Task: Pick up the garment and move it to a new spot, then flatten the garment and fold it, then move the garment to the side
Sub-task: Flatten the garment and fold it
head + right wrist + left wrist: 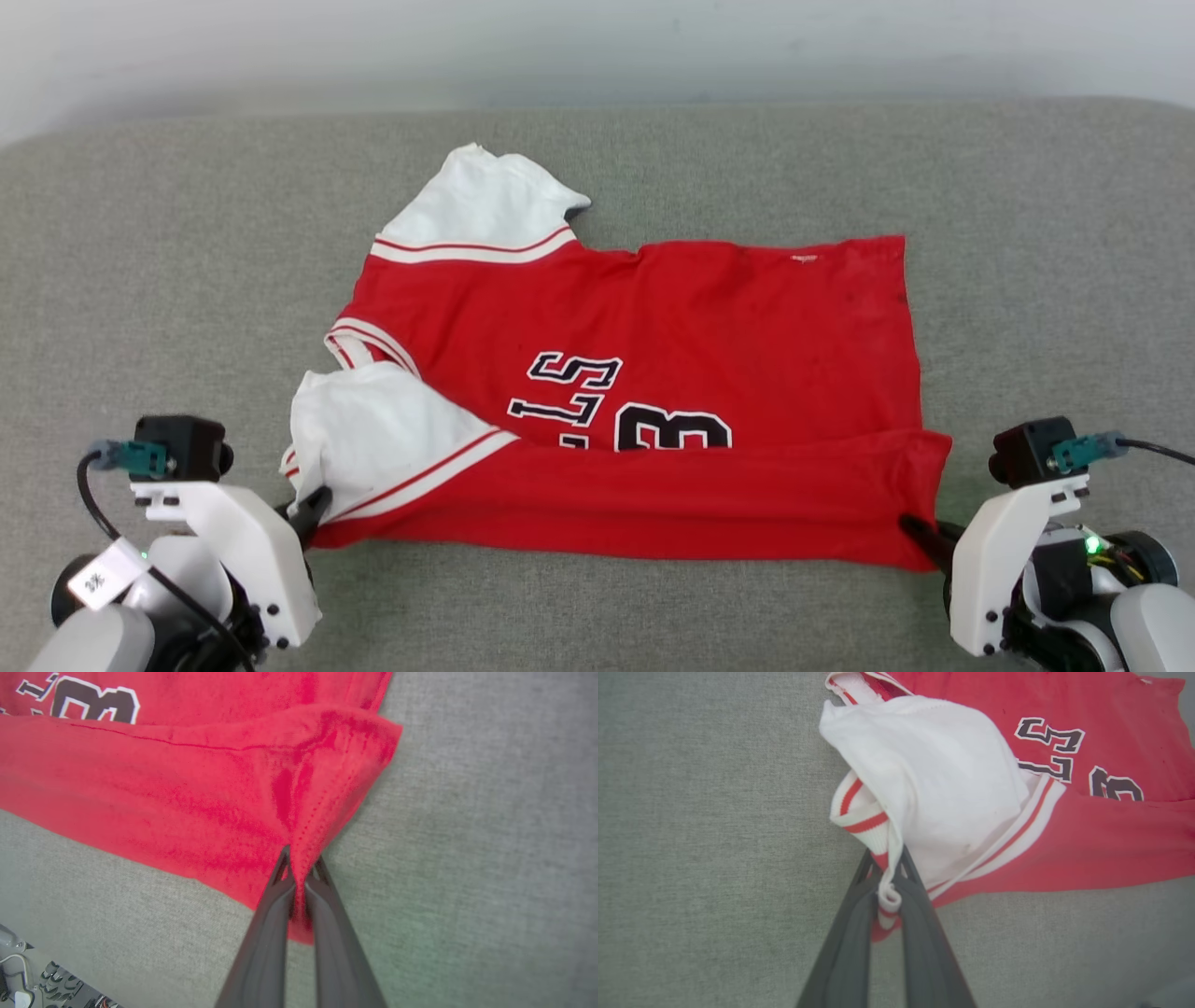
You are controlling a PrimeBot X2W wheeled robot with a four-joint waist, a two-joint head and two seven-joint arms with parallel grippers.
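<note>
The garment [709, 327], a red T-shirt with white sleeves and dark printed letters, lies spread on the grey padded surface [140, 280], its near edge doubled over the print. At the near left corner my left gripper [316, 509] is shut on the white striped sleeve trim [888, 896]. My right gripper [920, 537] is shut on the red hem corner [302, 872] at the near right. Between the two grips the folded edge [635, 504] runs straight. The far white sleeve [485, 205] lies flat at the back left.
The grey padded surface [490, 858] reaches well past the shirt on every side. Its far edge [597, 98] meets a pale wall. Some dark equipment [56, 980] shows below the surface's near edge in the right wrist view.
</note>
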